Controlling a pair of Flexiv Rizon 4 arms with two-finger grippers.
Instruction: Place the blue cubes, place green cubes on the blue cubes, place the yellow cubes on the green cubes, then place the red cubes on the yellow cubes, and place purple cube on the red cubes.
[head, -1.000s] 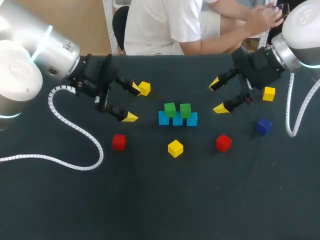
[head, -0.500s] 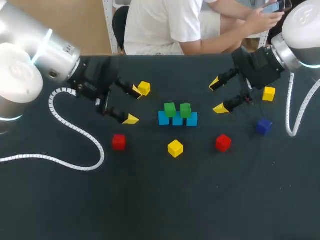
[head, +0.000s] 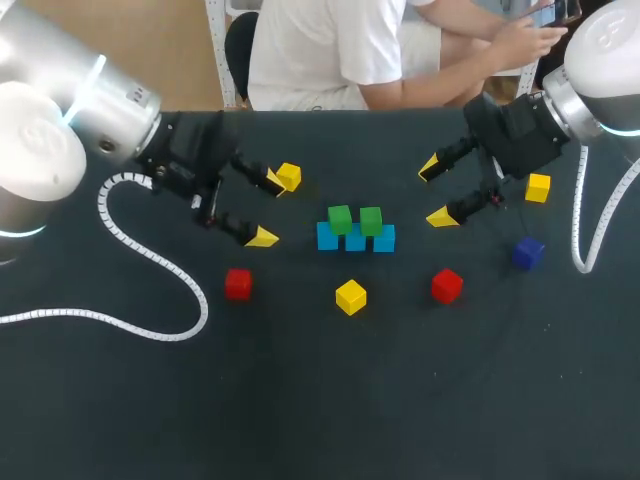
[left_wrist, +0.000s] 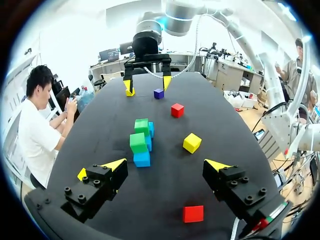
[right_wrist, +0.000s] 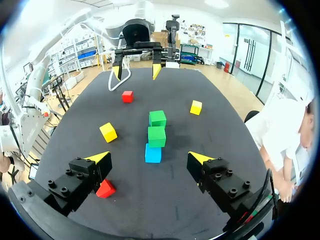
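Though nothing has shifted since the last frame, your left fingers (head: 262, 237) stay open, one tip beside a yellow cube (head: 289, 176). Your right fingers (head: 440, 217) hang open near the green cubes (head: 340, 218) atop the blue cubes (head: 384, 239).

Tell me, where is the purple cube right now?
In the head view the purple cube lies alone on the right side, just right of a red cube and nearer the camera than the right pincer.

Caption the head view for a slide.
Both open, left gripper and right gripper flank three blue cubes bearing two green cubes; yellow cubes, red cubes and a purple cube lie loose.
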